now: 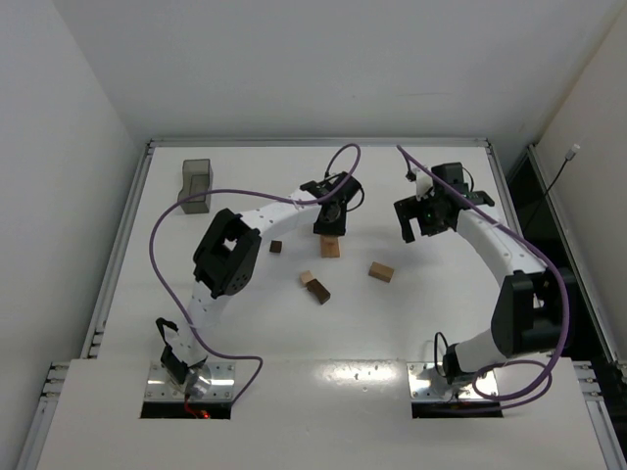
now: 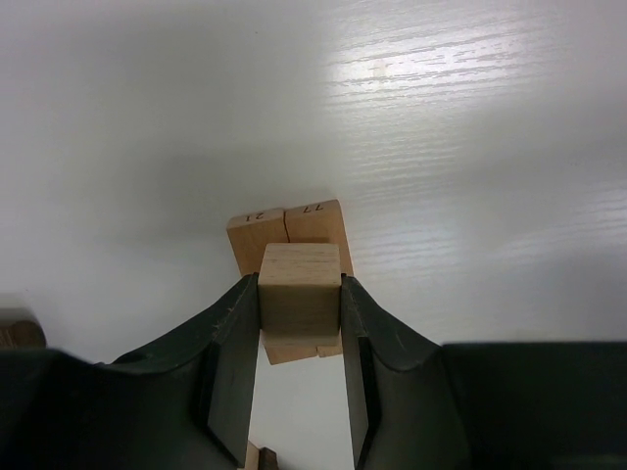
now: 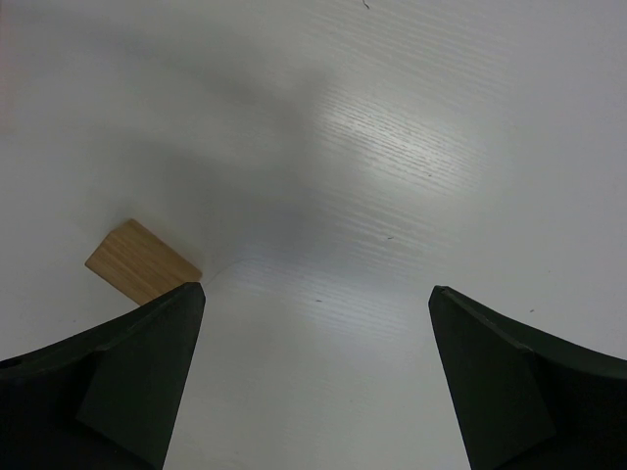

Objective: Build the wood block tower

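My left gripper [image 1: 330,221] [image 2: 299,294] is shut on a light tan wood cube [image 2: 299,292]. It holds the cube right over two tan blocks [image 2: 315,223] lying side by side on the table, also seen in the top view [image 1: 330,247]. I cannot tell whether the cube touches them. Loose blocks lie nearby: a small dark brown one [image 1: 276,247], a tan one [image 1: 307,278] against a dark brown one [image 1: 318,291], and a tan one [image 1: 381,270]. My right gripper [image 1: 423,221] [image 3: 316,289] is open and empty above bare table, with a tan block [image 3: 137,259] to its left.
A grey translucent box [image 1: 196,186] stands at the back left of the white table [image 1: 441,323]. Raised rails run along the table's edges. In the left wrist view, the tan and brown block pair [image 2: 257,457] shows at the bottom edge and a brown block [image 2: 15,331] at the left edge.
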`<state>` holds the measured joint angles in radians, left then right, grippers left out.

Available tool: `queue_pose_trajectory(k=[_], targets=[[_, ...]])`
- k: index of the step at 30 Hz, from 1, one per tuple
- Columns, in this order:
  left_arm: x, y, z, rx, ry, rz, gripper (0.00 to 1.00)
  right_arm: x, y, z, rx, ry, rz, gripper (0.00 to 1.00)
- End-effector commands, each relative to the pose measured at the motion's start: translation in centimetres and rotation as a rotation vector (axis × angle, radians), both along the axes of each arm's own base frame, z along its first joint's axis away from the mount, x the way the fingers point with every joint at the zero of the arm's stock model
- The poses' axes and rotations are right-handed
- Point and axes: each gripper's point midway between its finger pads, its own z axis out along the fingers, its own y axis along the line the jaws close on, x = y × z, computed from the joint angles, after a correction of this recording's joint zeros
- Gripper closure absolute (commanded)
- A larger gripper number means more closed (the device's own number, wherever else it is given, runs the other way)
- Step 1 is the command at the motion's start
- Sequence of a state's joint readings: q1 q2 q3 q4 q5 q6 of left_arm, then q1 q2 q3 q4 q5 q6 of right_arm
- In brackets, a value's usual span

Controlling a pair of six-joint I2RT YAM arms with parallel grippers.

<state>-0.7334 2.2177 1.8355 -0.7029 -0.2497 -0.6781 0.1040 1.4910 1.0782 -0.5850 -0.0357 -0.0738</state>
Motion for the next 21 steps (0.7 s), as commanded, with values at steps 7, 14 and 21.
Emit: queue_pose_trajectory(k=[7,14,21], targets=[[1.4,0.2,0.6,-0.005,-0.032,0.042,1.00,1.6,0.6,1.2,0.042,-0.038,-0.010,0.04],[1.3,0.3,0.0,-0.008,-0.008,0.021,0.51,1.6,0.6,0.8,0.041,-0.029,-0.010,0.04],[1.4,0.3,1.0,-0.011,-0.027,0.003,0.19,1.6,0.6,0.8,0.041,-0.029,-0.010,0.04]])
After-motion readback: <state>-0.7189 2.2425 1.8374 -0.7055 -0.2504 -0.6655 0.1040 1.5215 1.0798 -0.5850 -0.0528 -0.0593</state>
